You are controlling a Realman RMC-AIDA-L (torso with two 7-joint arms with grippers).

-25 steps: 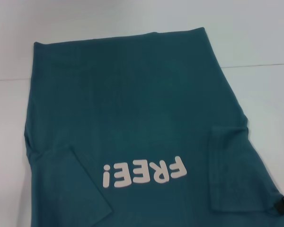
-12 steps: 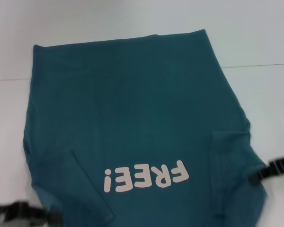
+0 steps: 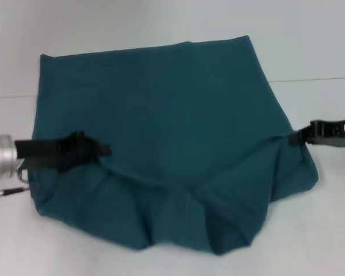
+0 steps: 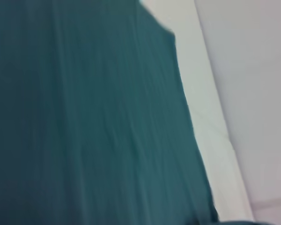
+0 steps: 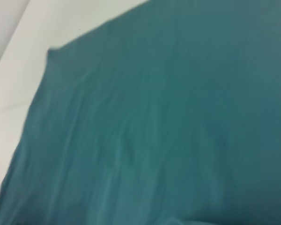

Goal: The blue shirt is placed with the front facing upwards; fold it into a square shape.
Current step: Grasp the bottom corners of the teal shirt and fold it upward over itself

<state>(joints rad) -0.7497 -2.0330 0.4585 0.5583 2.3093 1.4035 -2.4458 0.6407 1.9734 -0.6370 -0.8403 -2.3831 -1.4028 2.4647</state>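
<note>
The blue shirt (image 3: 161, 98) lies on the white table, its near part lifted and folded back over itself, so the white print is hidden. My left gripper (image 3: 99, 150) is shut on the shirt's left side, and the cloth hangs from it in folds. My right gripper (image 3: 295, 138) is shut on the shirt's right edge, pulling it into a peak. A slack, rumpled fold (image 3: 190, 218) sags between the two grippers. The left wrist view shows teal cloth (image 4: 84, 117) beside bare table. The right wrist view is almost filled with teal cloth (image 5: 178, 117).
The white table (image 3: 310, 40) surrounds the shirt, with a thin seam line (image 3: 322, 79) running across it on the right. Nothing else stands on it.
Both grippers came in from the near side, took hold of the shirt's near part and carried it up and toward the far end. The print went out of sight.
</note>
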